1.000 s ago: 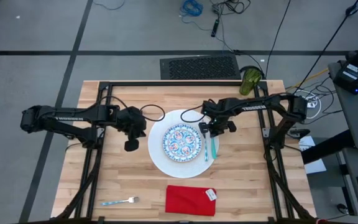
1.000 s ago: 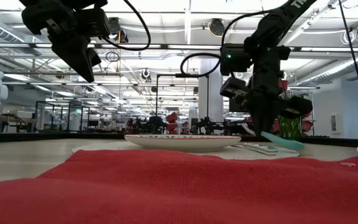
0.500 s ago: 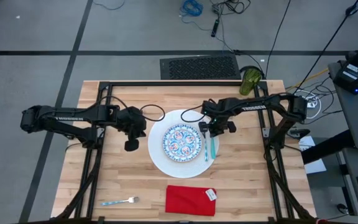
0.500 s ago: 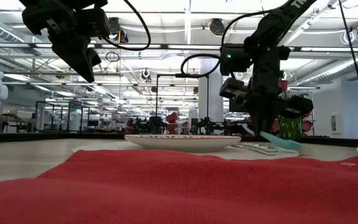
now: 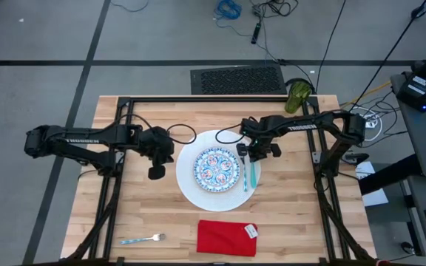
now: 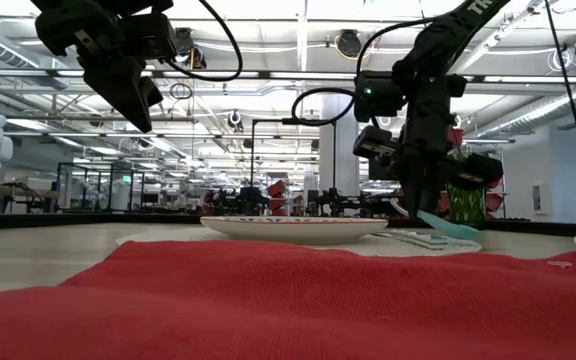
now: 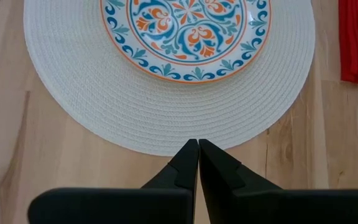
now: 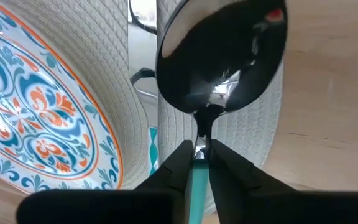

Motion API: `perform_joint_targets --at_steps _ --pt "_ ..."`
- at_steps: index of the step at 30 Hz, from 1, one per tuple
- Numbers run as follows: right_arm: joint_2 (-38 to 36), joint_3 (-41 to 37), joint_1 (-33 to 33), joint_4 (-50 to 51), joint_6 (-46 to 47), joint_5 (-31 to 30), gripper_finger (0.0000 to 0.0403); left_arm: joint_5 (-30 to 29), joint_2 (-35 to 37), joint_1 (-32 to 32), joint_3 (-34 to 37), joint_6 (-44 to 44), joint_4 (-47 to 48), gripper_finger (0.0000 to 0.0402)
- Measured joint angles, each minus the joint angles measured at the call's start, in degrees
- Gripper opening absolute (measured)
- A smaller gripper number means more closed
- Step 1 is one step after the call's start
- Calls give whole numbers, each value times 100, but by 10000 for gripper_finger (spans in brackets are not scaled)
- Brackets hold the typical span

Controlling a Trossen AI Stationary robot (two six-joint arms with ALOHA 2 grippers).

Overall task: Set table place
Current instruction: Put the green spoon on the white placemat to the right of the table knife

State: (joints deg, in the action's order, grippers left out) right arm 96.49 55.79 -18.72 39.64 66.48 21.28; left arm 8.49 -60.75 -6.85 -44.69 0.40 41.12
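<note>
Your right gripper (image 8: 196, 155) pinches the shiny teal-handled spoon (image 5: 254, 171) over a woven white mat (image 7: 166, 118); left gripper (image 7: 197, 152) fingers pressed together above the wood counter (image 5: 294, 214).

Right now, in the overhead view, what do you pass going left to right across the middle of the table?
Left claw → blue-patterned plate → teal-handled spoon, held by the right claw.

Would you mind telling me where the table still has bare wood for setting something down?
Bare wood lies between the fork and the left gripper, right of the napkin, and along the far edge, left of the green cup. The middle is crowded: the woven mat carries the patterned plate, and the right gripper holds the spoon at its right rim.
</note>
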Motion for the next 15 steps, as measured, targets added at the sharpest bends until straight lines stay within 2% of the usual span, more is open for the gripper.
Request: perform_joint_targets --at_steps 8,15 --pt "-4 0 0 0 -102 -14 62 0 0 0 0 0 0 0" --pt "-4 0 0 1 -165 -38 64 0 0 0 0 0 0 0"
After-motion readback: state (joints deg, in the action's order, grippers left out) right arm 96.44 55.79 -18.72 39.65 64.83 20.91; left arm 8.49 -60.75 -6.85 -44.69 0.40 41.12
